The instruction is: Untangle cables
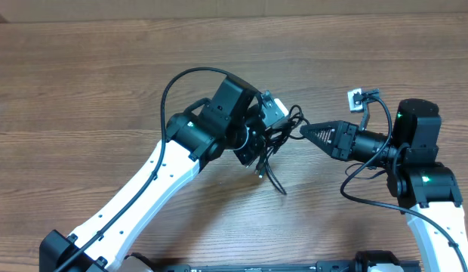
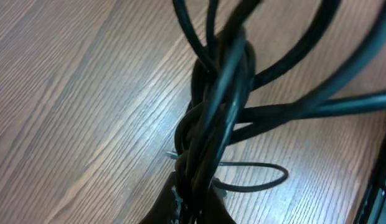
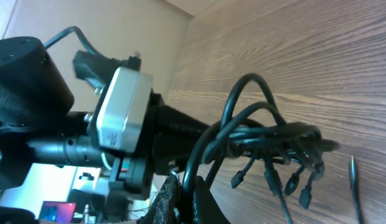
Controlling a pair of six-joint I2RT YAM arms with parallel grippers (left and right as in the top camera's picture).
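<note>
A knot of thin black cables [image 1: 279, 136] hangs between the two arms over the middle of the wooden table [image 1: 83, 91]. My left gripper [image 1: 266, 134] is shut on the bundle from the left; in the left wrist view the cables [image 2: 215, 124] rise as a thick twisted bunch out of the shut gripper [image 2: 196, 199]. My right gripper [image 1: 303, 131] is shut on a loop from the right. The right wrist view has that cable loop [image 3: 243, 134] running from the gripper [image 3: 194, 196], with several small plugs [image 3: 292, 183] dangling. One loose end [image 1: 273, 180] trails down toward the front.
A small white camera box [image 1: 356, 98] sticks out on the right arm, with the arm's thicker black wire arching beside it. The left arm's white link [image 1: 143, 193] crosses the front left of the table. A cardboard wall [image 1: 234, 7] borders the far edge.
</note>
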